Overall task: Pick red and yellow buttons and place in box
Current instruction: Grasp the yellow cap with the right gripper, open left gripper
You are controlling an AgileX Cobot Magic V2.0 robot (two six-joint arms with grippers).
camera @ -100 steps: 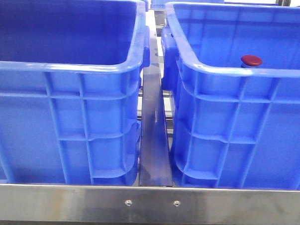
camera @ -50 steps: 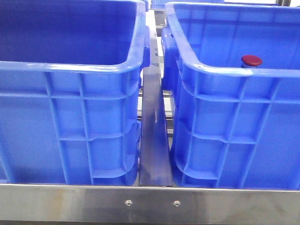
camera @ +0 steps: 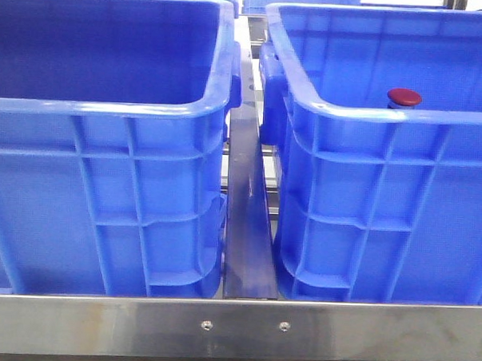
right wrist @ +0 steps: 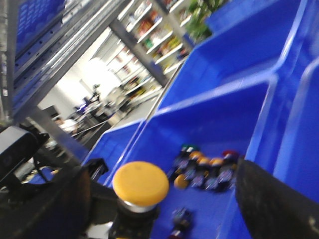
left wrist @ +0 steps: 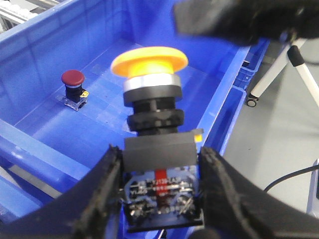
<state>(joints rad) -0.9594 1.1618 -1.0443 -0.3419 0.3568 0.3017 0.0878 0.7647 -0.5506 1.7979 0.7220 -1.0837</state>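
My left gripper [left wrist: 160,184] is shut on the black base block of the orange-yellow button [left wrist: 149,60] and holds it cap-up above a blue crate [left wrist: 35,144]. The dark red button [left wrist: 73,78] stands on that crate's floor. In the front view it shows just behind the near rim of the right crate [camera: 404,97]. My right gripper [right wrist: 162,199] is open, its fingers [right wrist: 279,204] wide apart on either side of the yellow button [right wrist: 140,183]. It shows as a dark blur [left wrist: 239,20] just beyond the yellow cap. Neither gripper is in the front view.
Two big blue crates stand side by side, left [camera: 108,111] and right [camera: 436,117], with a metal rail [camera: 247,229] between them. A pile of several mixed buttons [right wrist: 209,169] lies in a crate below the right gripper. Floor and a wheeled stand [left wrist: 279,69] lie past the crate.
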